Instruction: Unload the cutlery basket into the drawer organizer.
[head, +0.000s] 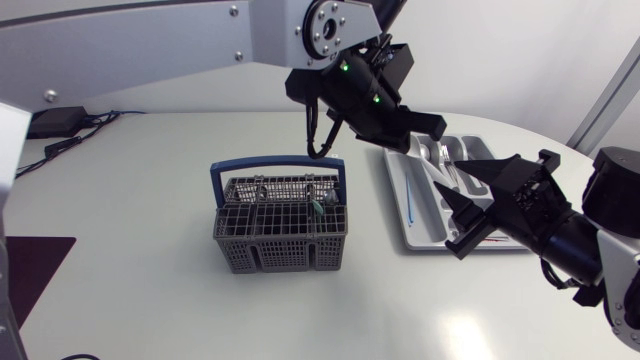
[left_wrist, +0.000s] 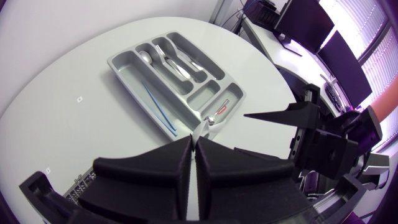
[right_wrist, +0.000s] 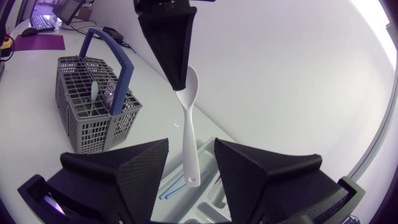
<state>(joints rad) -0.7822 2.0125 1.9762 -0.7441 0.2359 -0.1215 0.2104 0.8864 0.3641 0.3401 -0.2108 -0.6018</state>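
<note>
Left gripper (head: 432, 125) is clamped on the bowl end of a white spoon (right_wrist: 188, 124). The spoon hangs handle-down between the right gripper's (head: 455, 180) fingers, which are spread wide and clear of it. Organizer (head: 405, 215) is right under both grippers, with metal cutlery in its slots and a blue stick (left_wrist: 158, 106) in the long one. Basket (head: 280, 235) is well apart beside them, with a green-handled piece (head: 315, 208) inside. White table (head: 130, 250); black brick (head: 55, 120) with cables beyond the basket.
</note>
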